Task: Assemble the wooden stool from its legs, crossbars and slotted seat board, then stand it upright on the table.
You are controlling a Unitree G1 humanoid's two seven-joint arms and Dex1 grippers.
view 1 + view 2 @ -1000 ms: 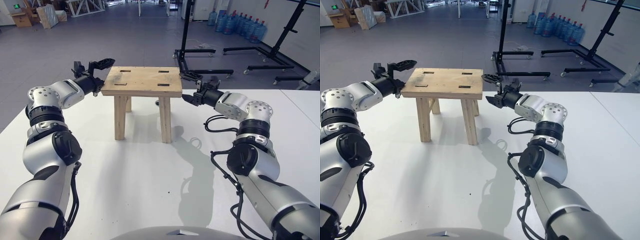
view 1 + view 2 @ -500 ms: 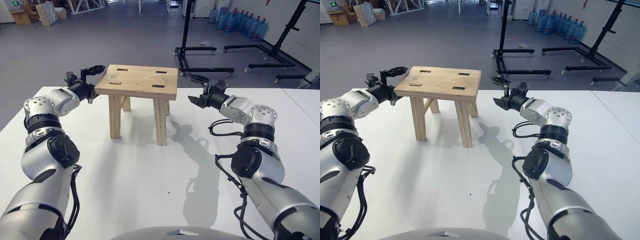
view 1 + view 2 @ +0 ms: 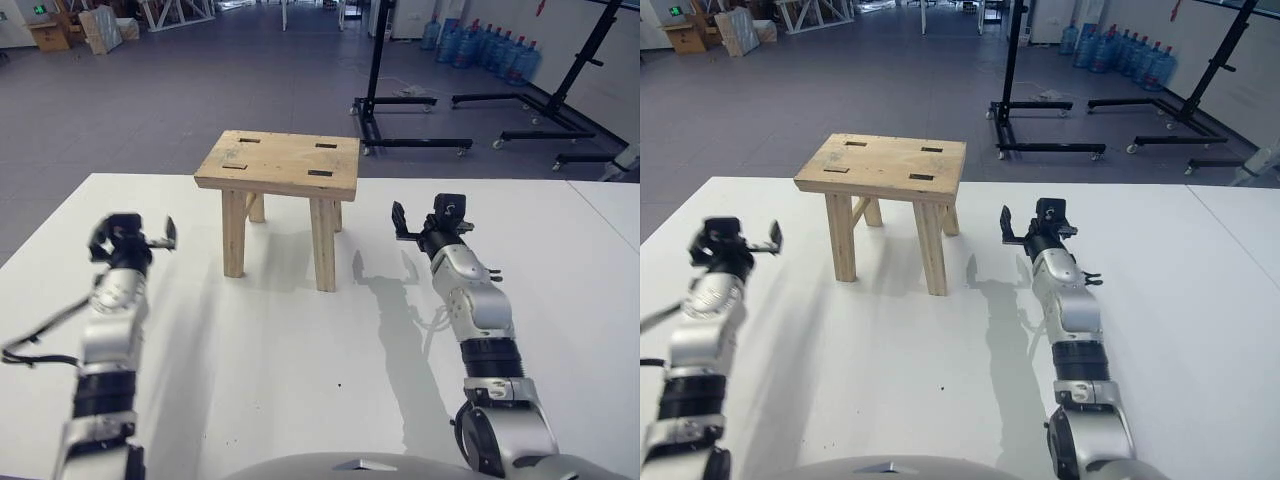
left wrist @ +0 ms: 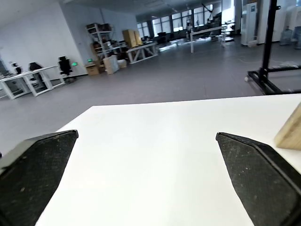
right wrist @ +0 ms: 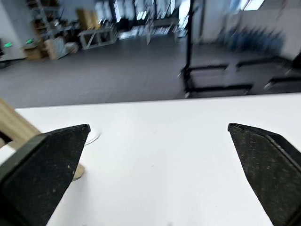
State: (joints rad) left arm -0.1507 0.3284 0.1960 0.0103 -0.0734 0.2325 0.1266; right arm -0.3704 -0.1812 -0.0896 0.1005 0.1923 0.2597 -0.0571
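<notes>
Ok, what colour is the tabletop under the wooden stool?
Plain white tabletop, best seen in the left eye view, beneath the pale wooden stool.

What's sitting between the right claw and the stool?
Nothing: just bare white table between the right gripper and the stool, as the left eye view shows.

The left pincer (image 3: 134, 236), at middle left of the frame, is blurred; rear legs of the wooden stool (image 3: 280, 163) show beside its front legs.
</notes>
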